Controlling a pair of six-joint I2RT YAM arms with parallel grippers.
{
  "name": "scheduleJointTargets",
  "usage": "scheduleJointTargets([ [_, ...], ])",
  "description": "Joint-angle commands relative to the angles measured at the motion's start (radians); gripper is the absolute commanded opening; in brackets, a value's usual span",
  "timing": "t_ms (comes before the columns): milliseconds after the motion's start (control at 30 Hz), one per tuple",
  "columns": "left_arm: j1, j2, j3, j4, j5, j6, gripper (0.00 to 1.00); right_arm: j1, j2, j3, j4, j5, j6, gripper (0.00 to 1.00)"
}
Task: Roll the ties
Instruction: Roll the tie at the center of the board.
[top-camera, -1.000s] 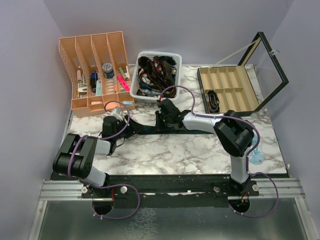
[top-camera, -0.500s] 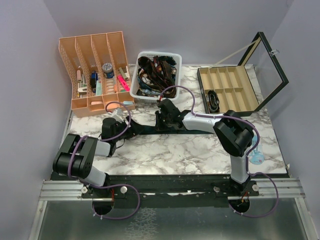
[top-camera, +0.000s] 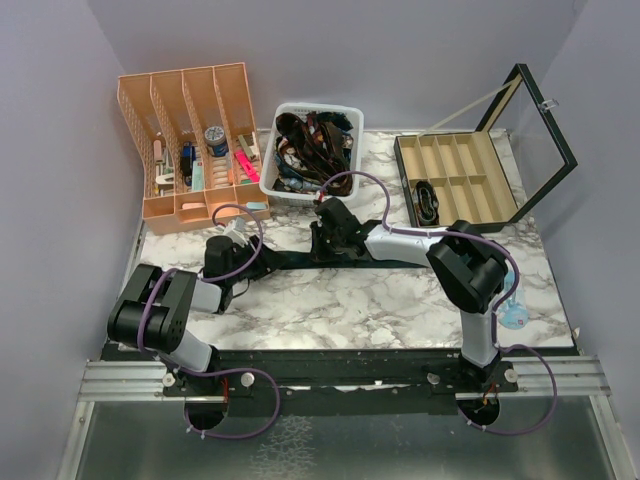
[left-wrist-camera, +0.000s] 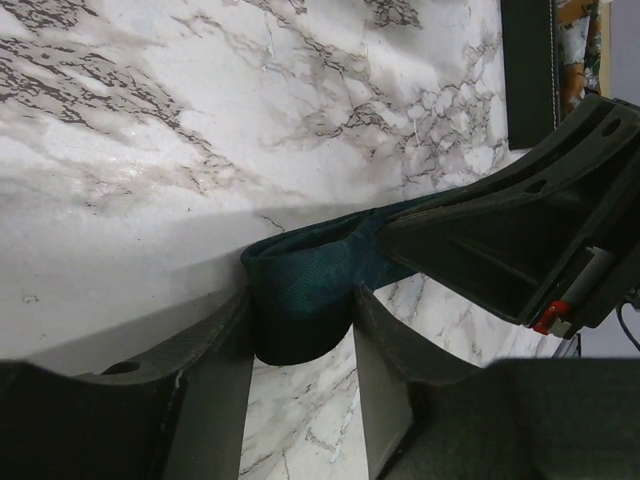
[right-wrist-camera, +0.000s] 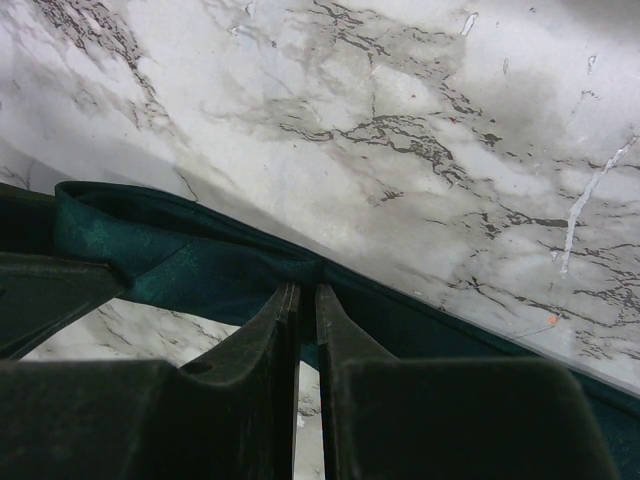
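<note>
A dark teal-navy flat fabric necktie (top-camera: 285, 262) lies stretched across the middle of the white-and-grey marble-patterned worktop (top-camera: 350, 305), running from 9 o'clock toward 3 o'clock in the overhead view. The left end effector (top-camera: 228, 258) sits at the tie's 9 o'clock end. In its wrist view that end of the tie (left-wrist-camera: 300, 285) is folded back into a short rounded loop that fills the gap between the two dark fingers (left-wrist-camera: 215, 380), which press it from either side, so it is clenched on the fold. The right end effector (top-camera: 328, 238) is farther along the strip, toward 12 o'clock of the worktop's centre. Its fingers (right-wrist-camera: 265, 340) stand almost together and pinch the flat fabric (right-wrist-camera: 200, 270) against the marble, grasping the tie. Beyond the arms, a peach plastic slotted file organiser (top-camera: 185, 210) stands at 10 o'clock, a white plastic basket (top-camera: 283, 190) full of dark tangled straps at 12 o'clock, and a black-framed compartment box (top-camera: 450, 165) with its glass lid raised at 2 o'clock.
</note>
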Motion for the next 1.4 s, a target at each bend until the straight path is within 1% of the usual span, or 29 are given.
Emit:
scheduleJointTargets([
  [0,-0.003,-0.012,-0.009,-0.01,0.006,0.001,0.4,-0.004,0.034,-0.002,-0.061,0.006,-0.021,0.16],
  [100,-0.003,-0.029,-0.012,-0.01,-0.004,0.0,0.28,-0.004,0.017,-0.016,-0.033,-0.024,-0.036,0.16],
  [167,-0.003,-0.034,-0.01,-0.01,-0.006,-0.001,0.23,-0.004,0.002,-0.03,-0.012,-0.053,-0.049,0.16],
  [233,-0.003,-0.037,-0.007,-0.01,-0.004,-0.001,0.13,-0.003,-0.012,-0.037,0.007,-0.092,-0.066,0.16],
  [300,-0.003,-0.04,-0.001,-0.013,0.005,0.004,0.02,-0.003,-0.032,-0.046,0.023,-0.113,-0.07,0.2],
  [333,-0.003,-0.043,0.002,-0.019,0.012,0.01,0.0,-0.003,-0.053,-0.05,0.03,-0.118,-0.075,0.22],
  [400,-0.003,-0.056,0.008,-0.053,0.023,0.033,0.0,-0.004,-0.088,-0.06,0.043,-0.117,-0.087,0.26],
  [467,-0.003,-0.084,0.021,-0.129,0.014,0.068,0.0,-0.004,-0.122,-0.06,0.047,-0.115,-0.109,0.3],
  [567,-0.003,-0.145,0.066,-0.315,-0.024,0.14,0.0,-0.007,-0.157,-0.052,0.05,-0.129,-0.136,0.35],
  [733,-0.003,-0.237,0.17,-0.638,-0.136,0.262,0.0,-0.01,-0.155,-0.022,0.062,-0.217,-0.176,0.34],
  [833,-0.006,-0.27,0.208,-0.752,-0.2,0.298,0.0,-0.009,-0.129,-0.008,0.087,-0.279,-0.161,0.31],
  [967,-0.015,-0.29,0.24,-0.809,-0.257,0.298,0.0,-0.009,-0.075,0.025,0.092,-0.322,-0.134,0.28],
  [1067,-0.025,-0.303,0.273,-0.86,-0.278,0.309,0.0,-0.008,-0.033,0.062,0.073,-0.317,-0.131,0.25],
  [1267,-0.054,-0.307,0.328,-0.93,-0.335,0.344,0.0,-0.009,0.061,0.149,0.034,-0.332,-0.109,0.15],
  [1367,-0.068,-0.307,0.343,-0.953,-0.365,0.352,0.0,-0.001,0.097,0.161,0.032,-0.342,-0.091,0.14],
])
